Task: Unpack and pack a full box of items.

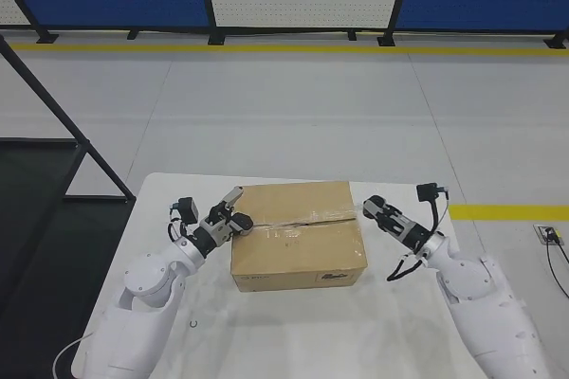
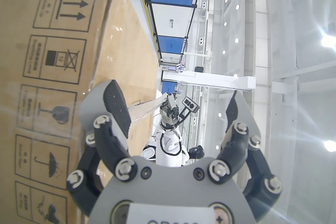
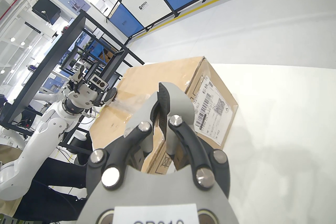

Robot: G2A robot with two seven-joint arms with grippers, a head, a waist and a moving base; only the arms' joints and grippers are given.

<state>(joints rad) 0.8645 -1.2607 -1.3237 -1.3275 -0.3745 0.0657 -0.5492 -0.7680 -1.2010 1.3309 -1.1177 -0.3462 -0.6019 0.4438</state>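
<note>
A closed brown cardboard box (image 1: 299,237) stands in the middle of the white table (image 1: 294,322), its top seam covered by clear tape (image 1: 294,225). My left gripper (image 1: 238,210) is open at the box's left top edge; in the left wrist view one finger pad (image 2: 116,109) rests against the box (image 2: 52,51) beside the crumpled tape end. My right gripper (image 3: 160,101) is shut at the right top edge of the box (image 3: 162,72), near the seam. I cannot tell whether it pinches any tape. A white shipping label (image 3: 210,109) is stuck on the box's right side.
A black metal frame (image 1: 38,114) stands off the table's left rear corner. A small dark ring (image 1: 196,327) lies on the table just to the right of the left arm. Bare tabletop lies in front of the box and to both sides.
</note>
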